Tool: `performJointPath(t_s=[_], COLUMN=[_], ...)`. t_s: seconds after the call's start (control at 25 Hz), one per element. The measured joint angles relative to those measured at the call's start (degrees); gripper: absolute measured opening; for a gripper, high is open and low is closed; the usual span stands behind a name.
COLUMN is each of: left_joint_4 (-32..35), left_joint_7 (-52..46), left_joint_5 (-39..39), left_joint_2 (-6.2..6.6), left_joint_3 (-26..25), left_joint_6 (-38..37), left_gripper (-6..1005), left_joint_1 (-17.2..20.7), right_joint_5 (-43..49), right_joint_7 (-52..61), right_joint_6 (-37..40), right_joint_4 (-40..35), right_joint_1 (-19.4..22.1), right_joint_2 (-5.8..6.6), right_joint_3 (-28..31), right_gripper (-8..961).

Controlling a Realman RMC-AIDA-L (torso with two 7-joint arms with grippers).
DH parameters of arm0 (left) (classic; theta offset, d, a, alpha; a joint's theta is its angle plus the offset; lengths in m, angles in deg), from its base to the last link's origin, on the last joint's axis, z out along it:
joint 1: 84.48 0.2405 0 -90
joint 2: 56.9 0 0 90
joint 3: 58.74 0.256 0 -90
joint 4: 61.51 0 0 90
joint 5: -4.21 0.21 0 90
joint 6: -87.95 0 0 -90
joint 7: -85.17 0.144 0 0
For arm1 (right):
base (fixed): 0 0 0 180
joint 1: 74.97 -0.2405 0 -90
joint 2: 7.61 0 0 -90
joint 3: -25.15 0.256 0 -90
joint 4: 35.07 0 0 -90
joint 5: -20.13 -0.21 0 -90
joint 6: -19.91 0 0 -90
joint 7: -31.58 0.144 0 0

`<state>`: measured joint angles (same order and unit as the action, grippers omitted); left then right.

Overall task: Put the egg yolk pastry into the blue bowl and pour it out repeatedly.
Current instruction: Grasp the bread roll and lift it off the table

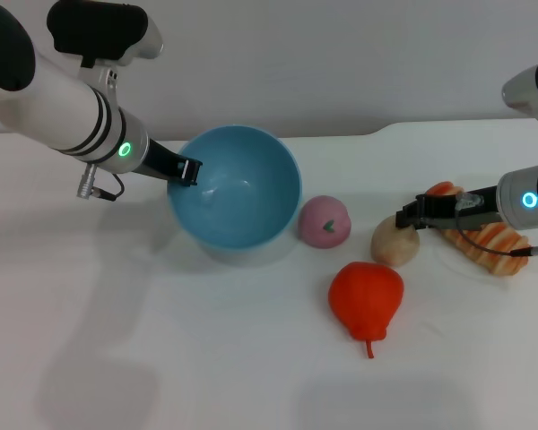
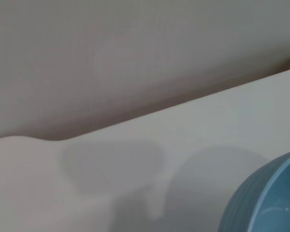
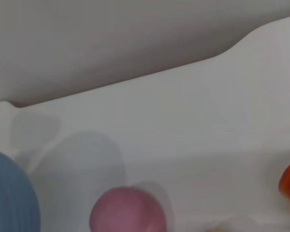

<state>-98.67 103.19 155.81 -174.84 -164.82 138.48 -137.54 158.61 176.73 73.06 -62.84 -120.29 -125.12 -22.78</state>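
Beige egg yolk pastry (image 1: 394,240) lies right of tilted blue bowl (image 1: 238,188)

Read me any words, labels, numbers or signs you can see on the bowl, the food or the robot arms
There are none to read. The blue bowl, egg yolk pastry, pink ball, red pear and striped bread roll are unlabelled. The arms show only glowing rings, green on the left, blue on the right.

- Between the blue bowl (image 1: 236,186) and the egg yolk pastry (image 1: 394,240) sits a pink ball (image 1: 324,221), just beside the bowl
- A red pear (image 1: 367,297) lies in front (near the pastry)
- The counter (image 1: 161,358) ahead of the bowl is open
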Motion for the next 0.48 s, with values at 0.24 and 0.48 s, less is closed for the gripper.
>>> performJointPath(t_s=[0.24, 0.48], left_joint_4=[0.0, 0.0], left_joint_7=[0.0, 0.0], left_joint_5=[-0.2, -1.3], left_joint_2=[0.0, 0.11], left_joint_3=[0.0, 0.0], left_joint_6=[-0.5, -0.6], left_gripper=[-2, -2], left_joint_1=[0.1, 0.2], right_joint_5=[0.1, 0.0], right_joint_7=[-1.6, -2.7], right_joint_6=[-0.1, 2.5], right_joint_4=[-0.3, -4.2], right_joint_1=[0.0, 0.7], right_joint_2=[0.0, -0.06], right_joint_3=[-0.5, -0.5], right_gripper=[127, 49])
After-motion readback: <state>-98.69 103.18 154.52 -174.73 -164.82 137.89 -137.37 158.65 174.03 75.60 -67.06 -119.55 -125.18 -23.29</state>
